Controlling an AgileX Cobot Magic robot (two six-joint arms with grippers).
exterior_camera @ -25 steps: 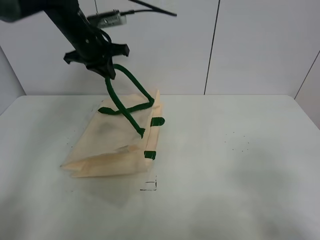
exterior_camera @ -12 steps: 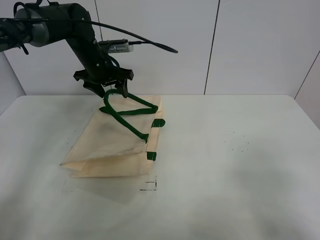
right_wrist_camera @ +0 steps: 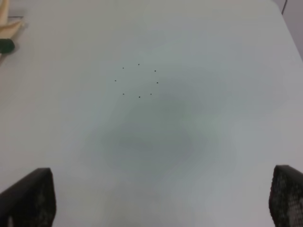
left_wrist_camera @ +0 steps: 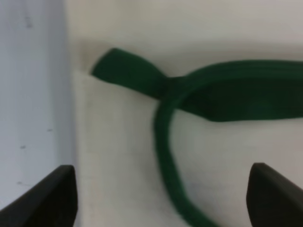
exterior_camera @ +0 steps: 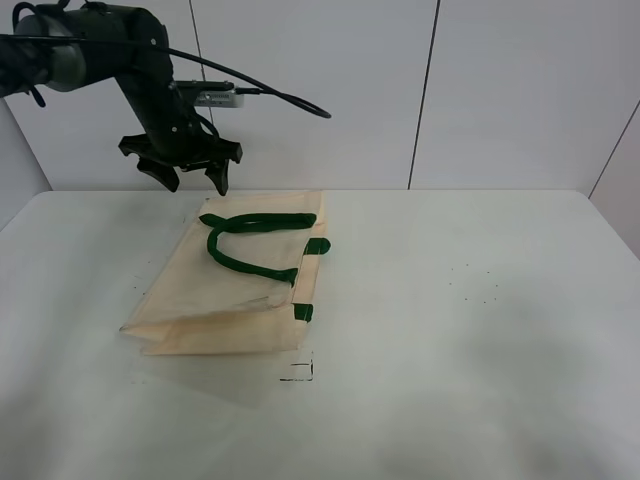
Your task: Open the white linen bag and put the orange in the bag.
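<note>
The white linen bag (exterior_camera: 225, 285) lies flat on the table, left of centre. Its dark green handle (exterior_camera: 250, 240) rests limp on the fabric. My left gripper (exterior_camera: 192, 183) hovers above the bag's far edge, open and empty. In the left wrist view the green handle (left_wrist_camera: 227, 90) lies on the cream fabric (left_wrist_camera: 118, 156) between the spread fingertips (left_wrist_camera: 57, 194). My right gripper (right_wrist_camera: 158, 196) is open and empty over bare table, and it is out of the exterior high view. A corner of the bag (right_wrist_camera: 7, 23) shows at the edge of the right wrist view. The orange is out of view.
A small black outline mark (exterior_camera: 298, 372) is on the table in front of the bag. A cluster of black dots (exterior_camera: 475, 285) lies to the right; it also shows in the right wrist view (right_wrist_camera: 138, 81). White wall panels stand behind the table.
My left gripper let go of the green handle, which dropped flat onto the bag. The gripper then moved left and stays open.
</note>
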